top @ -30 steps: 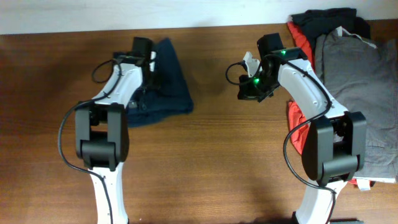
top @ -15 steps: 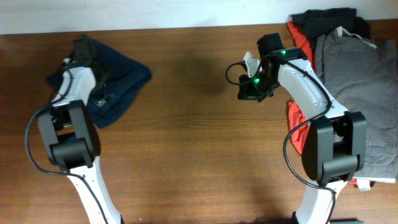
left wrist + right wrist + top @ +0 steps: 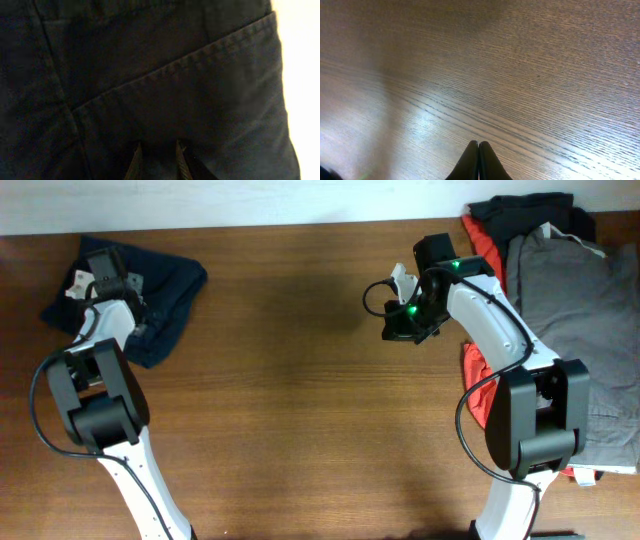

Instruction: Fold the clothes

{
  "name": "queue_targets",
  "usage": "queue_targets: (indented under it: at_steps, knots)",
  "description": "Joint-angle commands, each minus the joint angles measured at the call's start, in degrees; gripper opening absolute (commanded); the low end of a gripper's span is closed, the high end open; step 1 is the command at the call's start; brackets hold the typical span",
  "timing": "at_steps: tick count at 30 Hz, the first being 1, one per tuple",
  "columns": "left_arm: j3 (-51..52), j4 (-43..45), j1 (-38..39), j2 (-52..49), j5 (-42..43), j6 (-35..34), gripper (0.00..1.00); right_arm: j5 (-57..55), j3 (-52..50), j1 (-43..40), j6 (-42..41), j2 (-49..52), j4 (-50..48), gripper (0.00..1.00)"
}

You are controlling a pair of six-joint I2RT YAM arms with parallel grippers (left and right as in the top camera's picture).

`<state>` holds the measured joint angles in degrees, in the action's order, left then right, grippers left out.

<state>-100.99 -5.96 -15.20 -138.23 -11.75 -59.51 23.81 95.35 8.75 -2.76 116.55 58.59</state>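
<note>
Navy shorts (image 3: pixel 170 292) are folded into a flat packet at the far left end of the table (image 3: pixel 300 400), right under the left gripper (image 3: pixel 157 157). On that wrist view the cloth fills everything ahead of the gripper, with a stitched pocket seam running slantwise across. Its fingers are parted just a narrow bit, tips right at the fabric, and I can't tell if any cloth is caught between them. Right gripper (image 3: pixel 478 150) is pinched fully closed on nothing, hanging over bare wood well apart from the shorts. Grey trousers (image 3: pixel 570 330) and a red-orange garment (image 3: pixel 478 375) are piled off to its right.
</note>
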Motion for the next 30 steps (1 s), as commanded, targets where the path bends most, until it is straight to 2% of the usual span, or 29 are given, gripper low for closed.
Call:
queue_targets:
  at_steps: [1,6,11,13,18,19,22,26,28,30]
  knots:
    - [0.81,2.40,-0.35,-1.29,-3.26,-1.31,0.23,-0.55,-0.31,-0.15,0.63,0.85,0.09,0.06]
    - [0.79,4.76,-0.42,-1.25,-4.09,-0.70,0.23,-0.52,-0.31,-0.15,0.63,0.87,-0.11,0.06]
    - [0.37,5.31,-0.39,0.74,0.07,10.21,0.22,-0.50,-0.31,-0.15,0.57,0.87,-0.07,0.06]
    - [0.37,4.79,-0.39,2.86,1.66,15.21,0.30,-0.48,-0.31,-0.13,0.39,0.87,-0.07,0.07]
    - [0.37,-1.18,-0.39,10.34,3.45,30.27,0.58,-0.50,-0.31,-0.13,0.39,0.87,-0.04,0.14]
    - [0.37,-3.45,-0.33,12.15,3.45,32.81,0.64,-0.48,-0.31,-0.13,0.39,0.90,-0.09,0.17]
    - [0.37,-11.93,-0.28,17.00,3.45,37.59,0.73,-0.48,-0.31,-0.13,0.39,0.90,-0.35,0.31]
    - [0.37,-20.11,0.28,19.63,4.81,47.01,0.72,-0.46,-0.31,-0.13,0.39,0.90,-0.94,0.39]
    - [0.46,-22.03,0.87,19.45,7.91,53.62,0.64,-0.46,-0.31,-0.13,0.39,0.90,-1.01,0.41]
    - [0.55,-23.28,1.64,18.62,10.62,59.82,0.61,-0.46,-0.31,-0.13,0.39,0.90,-1.03,0.43]
